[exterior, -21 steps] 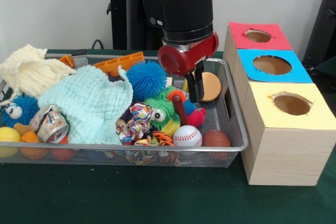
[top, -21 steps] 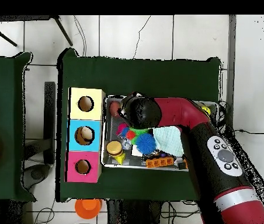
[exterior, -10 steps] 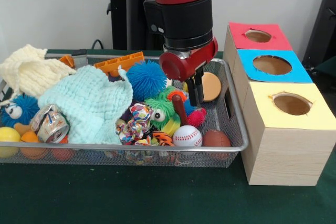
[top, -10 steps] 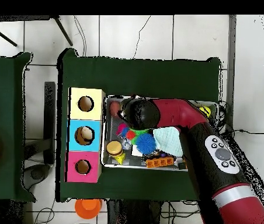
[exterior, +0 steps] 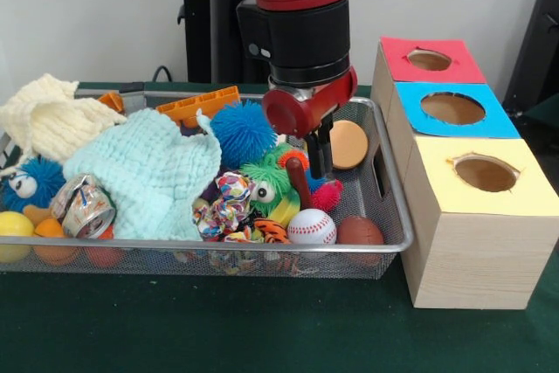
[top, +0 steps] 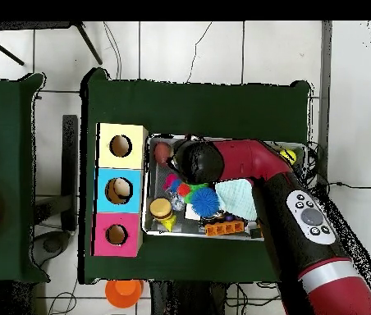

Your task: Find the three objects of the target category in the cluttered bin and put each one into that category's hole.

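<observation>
Green table, mesh bin (exterior: pixel 384 183) — gripper (exterior: pixel 320 153) low over fuzzy green toy (exterior: pixel 269 183), fingers seemingly together

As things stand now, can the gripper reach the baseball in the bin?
Probably yes. The baseball lies uncovered near the front of the bin, and the gripper hangs just behind and above it.

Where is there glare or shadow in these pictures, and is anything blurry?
Front view: even light, a shine on the can, soft shadow under the arm around the hand, nothing blurred. Overhead view: the arm hides much of the bin, and the toys there are too small to make out.
</observation>
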Robot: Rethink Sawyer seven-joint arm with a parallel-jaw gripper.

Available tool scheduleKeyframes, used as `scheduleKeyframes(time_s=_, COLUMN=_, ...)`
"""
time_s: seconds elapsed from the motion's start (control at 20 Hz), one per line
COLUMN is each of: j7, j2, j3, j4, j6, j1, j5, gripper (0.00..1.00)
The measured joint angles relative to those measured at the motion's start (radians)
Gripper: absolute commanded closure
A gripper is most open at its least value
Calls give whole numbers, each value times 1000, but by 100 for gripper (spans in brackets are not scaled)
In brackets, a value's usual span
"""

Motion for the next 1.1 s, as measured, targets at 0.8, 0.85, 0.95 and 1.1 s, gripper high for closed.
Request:
scheduleKeyframes(time_s=0.8, j7=0, j2=0, j3=41, j4=-1, j6=-59, j1=-58, j5=-85, gripper=100)
scheduleKeyframes(time_s=0.85, j7=0, j2=0, j3=42, j4=-1, j6=-65, j1=-60, j5=-92, gripper=100)
scheduleKeyframes(time_s=0.95, j7=0, j2=0, j3=44, j4=-3, j6=-74, j1=-62, j5=-104, gripper=100)
scheduleKeyframes(time_s=1.1, j7=0, j2=1, j3=50, j4=-8, j6=-86, j1=-64, j5=-126, gripper=100)
